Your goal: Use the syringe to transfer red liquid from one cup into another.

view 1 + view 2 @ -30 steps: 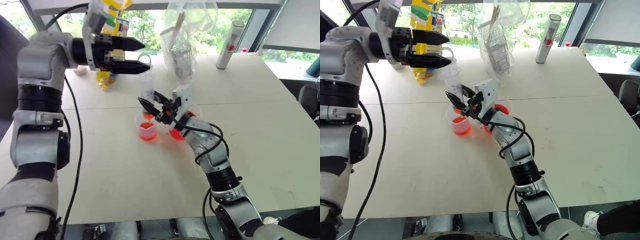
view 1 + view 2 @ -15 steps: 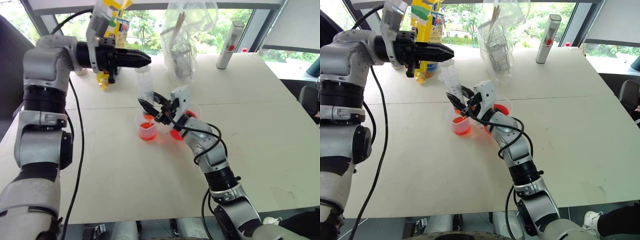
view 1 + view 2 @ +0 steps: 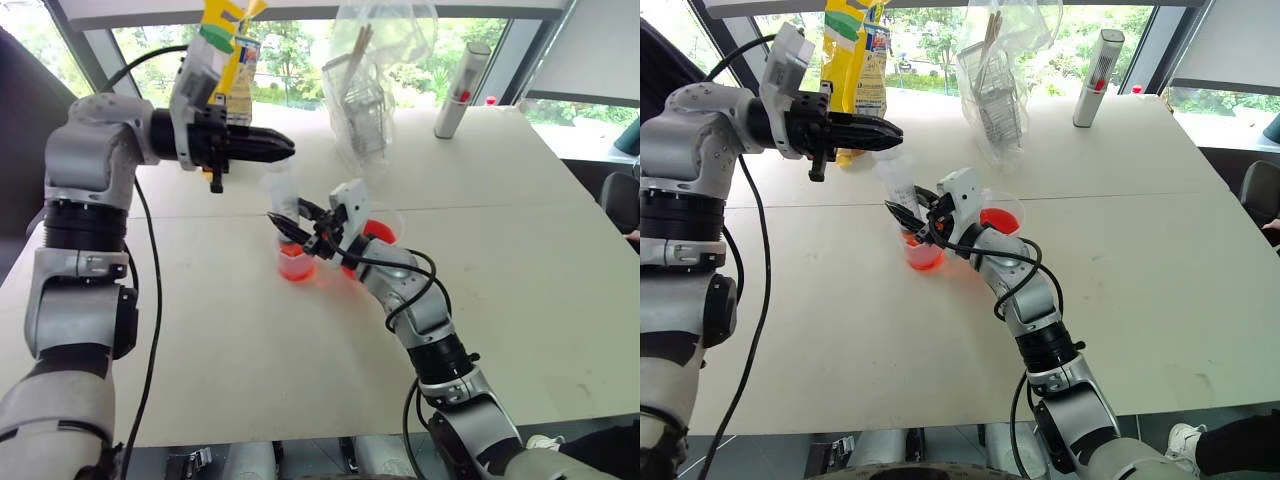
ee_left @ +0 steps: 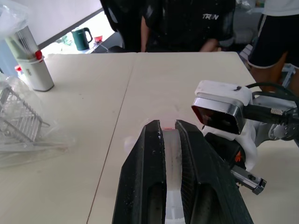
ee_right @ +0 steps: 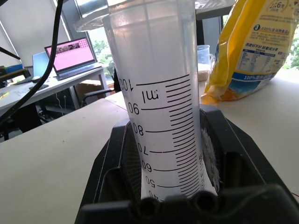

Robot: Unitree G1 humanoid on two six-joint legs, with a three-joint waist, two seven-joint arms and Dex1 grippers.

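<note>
The right gripper [image 3: 908,213] pinches the syringe [image 3: 898,184] low on its graduated barrel, holding it upright with its tip down in the smaller clear cup [image 3: 922,252], which holds red liquid [image 3: 923,258]. The larger beaker [image 3: 1000,218] (also red inside) stands just beside that cup at its 2 o'clock. At the syringe's 11 o'clock the left gripper [image 3: 892,128] has its fingers closed on the top of the syringe's plunger.

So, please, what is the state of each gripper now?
Left gripper: closed, holding the top of the plunger, above the syringe.
Right gripper: closed on the syringe barrel.
</note>
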